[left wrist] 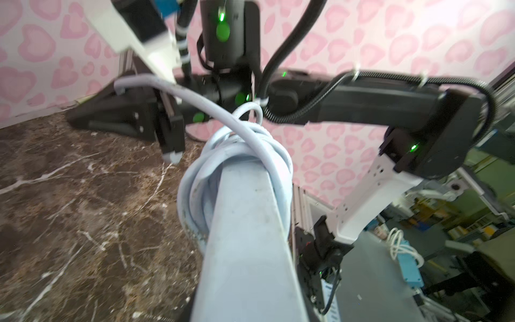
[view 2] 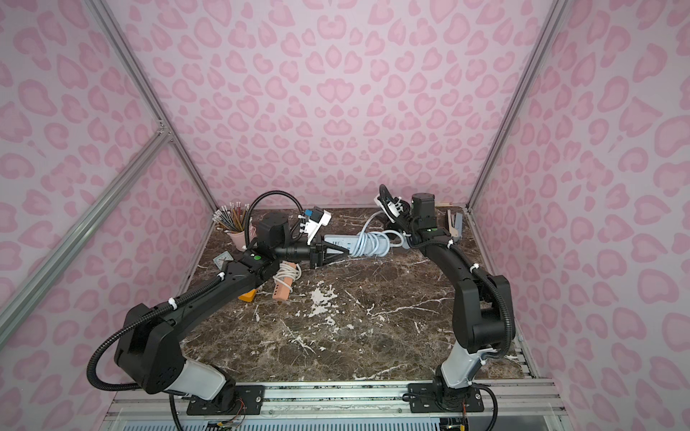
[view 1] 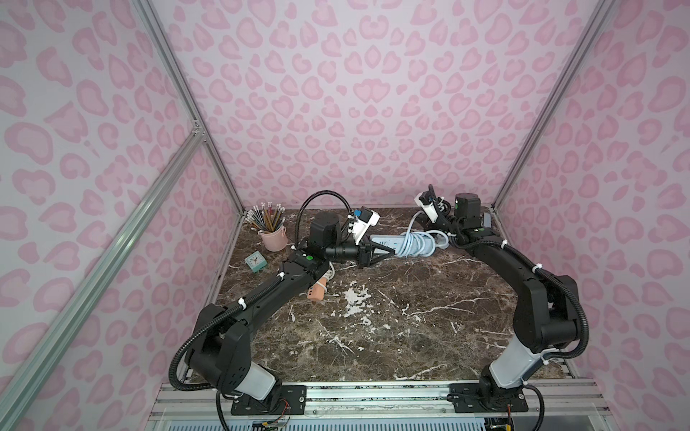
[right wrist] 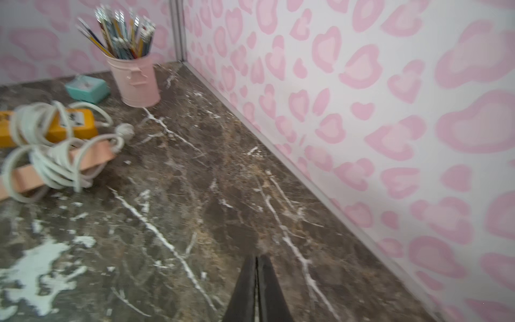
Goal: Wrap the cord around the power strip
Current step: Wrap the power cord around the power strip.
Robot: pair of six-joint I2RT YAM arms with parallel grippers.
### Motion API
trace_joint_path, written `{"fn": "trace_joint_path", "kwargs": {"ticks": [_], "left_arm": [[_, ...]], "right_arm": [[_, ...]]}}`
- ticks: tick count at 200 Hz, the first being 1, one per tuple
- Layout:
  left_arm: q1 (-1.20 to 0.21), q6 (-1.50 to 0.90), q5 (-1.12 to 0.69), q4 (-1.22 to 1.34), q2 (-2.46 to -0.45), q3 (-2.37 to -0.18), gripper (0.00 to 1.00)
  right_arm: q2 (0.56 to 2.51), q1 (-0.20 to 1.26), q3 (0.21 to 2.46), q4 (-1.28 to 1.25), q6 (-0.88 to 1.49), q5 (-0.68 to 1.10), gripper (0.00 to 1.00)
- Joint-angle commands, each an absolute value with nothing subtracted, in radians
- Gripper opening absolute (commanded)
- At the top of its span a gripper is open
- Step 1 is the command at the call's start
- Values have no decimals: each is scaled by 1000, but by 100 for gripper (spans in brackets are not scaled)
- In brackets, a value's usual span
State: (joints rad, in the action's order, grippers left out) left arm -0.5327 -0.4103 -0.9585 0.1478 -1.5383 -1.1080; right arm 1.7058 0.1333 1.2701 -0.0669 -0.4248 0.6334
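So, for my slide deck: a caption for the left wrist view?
Cord coiled around the pale blue power strip, right arm beyond it, over the marble table.

Dark marble-look desk (view 1: 410, 336), white veins & pale scuffs. Rear left corner: pink cup (view 1: 274, 239) w/ pencils (view 1: 263, 216), teal clock (view 1: 256, 261) just beside. Nearer middle: peach power strip (view 2: 283, 293) w/ white cord (right wrist: 41, 156) wrapped round, orange strip (right wrist: 69, 125) alongside.

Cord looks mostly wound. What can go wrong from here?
1. The cord tail sticks out loose, and the right gripper is shut with nothing between its fingers, so the winding may loosen.
2. The left gripper holds the light blue power strip by one end only; it might pivot or slip.
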Motion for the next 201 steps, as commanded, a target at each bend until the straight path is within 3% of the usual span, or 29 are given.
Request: {"fn": "trace_joint_path", "kwargs": {"ticks": [1,26,63,78,95,139,176,201], "left_arm": [[-532,-613,-1097,564,-1542,-1131,3],[-519,-673,-1015,628,-1555,-1125,3],[-509,-721,-934,657,-1568,-1117,3],[-505,-726,-911,652,-1571,-1119,3],[-499,-740,-885,658,-1572,-1120,3],[-484,-782,-816,687,-1574,-1118,3],[-424,-776,-678,632,-1574,-1122,3],[-420,-503,-527,283,-1608,-1228,3]], "right_arm": [[1673,140,1164,-238,-170,727,16],[1616,144,1054,-338,-55,729,33],[1530,120,936,-421,41,760,36],[1508,120,911,-426,46,761,32],[1492,127,895,-418,50,743,19],[1434,191,833,-472,81,646,0],[1365,325,804,-365,-29,406,0],[1324,521,818,-215,-283,144,0]]}}
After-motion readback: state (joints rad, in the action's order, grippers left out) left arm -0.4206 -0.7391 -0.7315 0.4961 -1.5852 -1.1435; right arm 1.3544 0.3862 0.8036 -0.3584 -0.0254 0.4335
